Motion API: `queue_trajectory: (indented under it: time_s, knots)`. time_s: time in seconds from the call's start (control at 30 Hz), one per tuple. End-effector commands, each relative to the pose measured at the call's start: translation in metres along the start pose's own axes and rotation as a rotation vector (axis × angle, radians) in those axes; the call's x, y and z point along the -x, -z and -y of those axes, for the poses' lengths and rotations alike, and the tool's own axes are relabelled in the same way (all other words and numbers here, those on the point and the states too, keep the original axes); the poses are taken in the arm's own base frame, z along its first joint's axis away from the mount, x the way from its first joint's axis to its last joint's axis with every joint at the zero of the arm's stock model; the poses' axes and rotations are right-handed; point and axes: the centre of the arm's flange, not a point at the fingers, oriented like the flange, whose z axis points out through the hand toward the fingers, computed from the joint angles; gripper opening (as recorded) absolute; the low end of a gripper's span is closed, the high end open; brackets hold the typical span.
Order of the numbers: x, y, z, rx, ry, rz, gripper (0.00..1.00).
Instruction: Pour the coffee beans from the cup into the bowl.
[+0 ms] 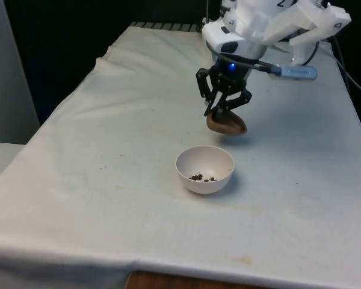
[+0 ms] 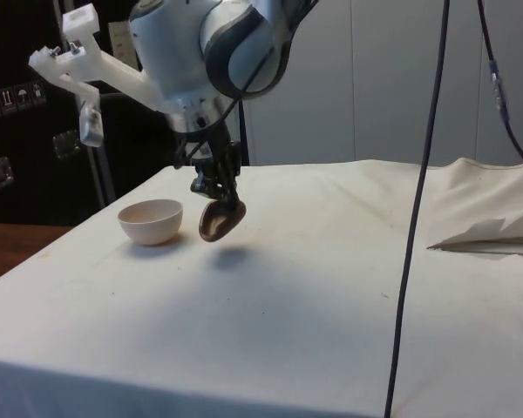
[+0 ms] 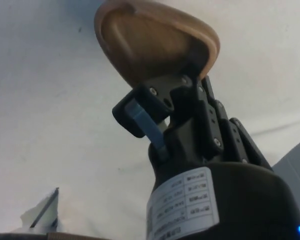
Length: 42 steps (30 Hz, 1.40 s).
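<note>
A white bowl (image 1: 204, 169) sits mid-table with a few dark coffee beans (image 1: 203, 177) in its bottom; the side view shows the bowl (image 2: 151, 220) left of the arm. My gripper (image 1: 219, 109) is shut on the rim of a brown wooden cup (image 1: 226, 123), held in the air just behind the bowl. The cup (image 2: 218, 219) is tipped on its side, mouth toward the wrist camera. In the wrist view the cup (image 3: 155, 42) looks hollow, and I see no beans in it, with one finger (image 3: 162, 92) pressing its wall.
White cloth (image 1: 108, 138) covers the table, wrinkled along the front view's left edge. A folded heap of cloth (image 2: 492, 218) lies at the side view's right. A black cable (image 2: 423, 174) hangs down in the side view.
</note>
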Motion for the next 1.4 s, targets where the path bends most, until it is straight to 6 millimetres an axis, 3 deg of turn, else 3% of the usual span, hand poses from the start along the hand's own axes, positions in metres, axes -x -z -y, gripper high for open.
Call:
queue_trajectory:
  time_s: [0.0,1.37]
  knots:
    - [0.001,-0.001,0.001,-0.022,0.006,-0.006,0.0]
    - [0.003,-0.029,0.015,-0.271,0.149,-0.028,0.0]
